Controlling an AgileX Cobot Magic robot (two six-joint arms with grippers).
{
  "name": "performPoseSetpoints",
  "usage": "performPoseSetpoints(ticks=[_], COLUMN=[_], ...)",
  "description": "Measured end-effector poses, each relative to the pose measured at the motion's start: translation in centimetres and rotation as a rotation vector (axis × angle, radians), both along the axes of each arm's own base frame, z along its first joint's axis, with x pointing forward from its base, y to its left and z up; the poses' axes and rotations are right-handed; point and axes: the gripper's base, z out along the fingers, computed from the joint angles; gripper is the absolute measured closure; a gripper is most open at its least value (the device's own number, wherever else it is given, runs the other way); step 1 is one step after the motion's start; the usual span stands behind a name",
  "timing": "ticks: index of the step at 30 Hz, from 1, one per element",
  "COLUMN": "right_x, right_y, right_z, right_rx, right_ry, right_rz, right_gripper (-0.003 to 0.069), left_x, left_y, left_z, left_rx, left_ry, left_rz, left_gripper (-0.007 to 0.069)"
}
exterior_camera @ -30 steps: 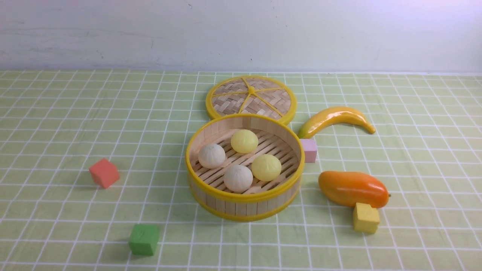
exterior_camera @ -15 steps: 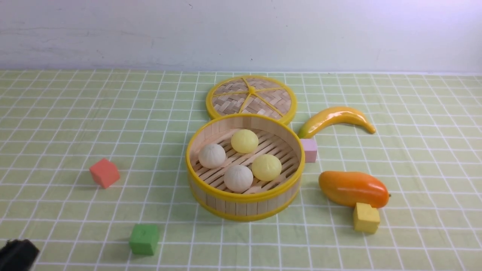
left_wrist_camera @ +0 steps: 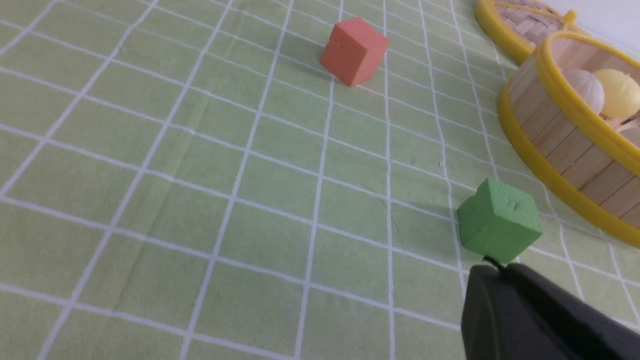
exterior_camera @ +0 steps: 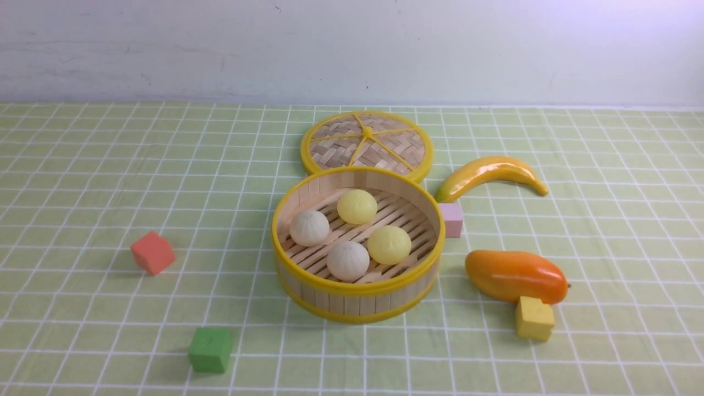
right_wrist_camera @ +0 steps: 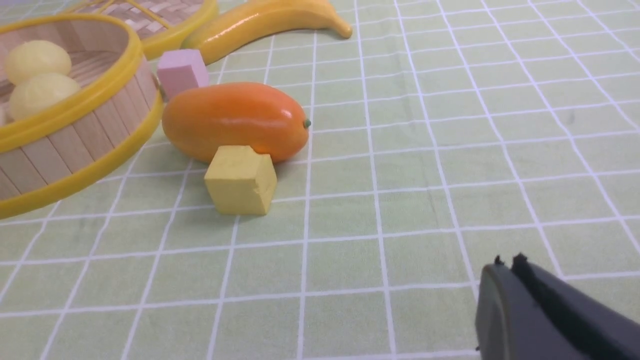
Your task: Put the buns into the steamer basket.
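4 buns, 2 white (exterior_camera: 309, 228) (exterior_camera: 348, 260) and 2 yellow (exterior_camera: 357, 207) (exterior_camera: 389, 245), sit inside steamer basket (exterior_camera: 360, 286), middle of front view. Looks like job is done; no bun left to move, as far as front view shows. Left gripper (left_wrist_camera: 492, 265) pokes in at lower right of its wrist view, tips together, nothing held. Right gripper (right_wrist_camera: 510, 261) also lower right of its own view, tips together, nothing held. Both arms out of front view.
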Motion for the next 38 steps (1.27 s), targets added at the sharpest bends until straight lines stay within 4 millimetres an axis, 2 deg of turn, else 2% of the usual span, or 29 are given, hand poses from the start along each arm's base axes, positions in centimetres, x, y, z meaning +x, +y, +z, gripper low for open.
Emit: performPoseSetpoints(ticks=[38], right_x=[0.0], right_y=[0.0], right_z=[0.0], right_rx=[0.0], right_ry=[0.0], right_rz=[-0.001], right_gripper=[0.0608], left_x=[0.01], left_y=[0.02], left_z=[0.03], left_rx=[-0.008], left_ry=[-0.002], left_rz=[0.005], left_gripper=[0.0638])
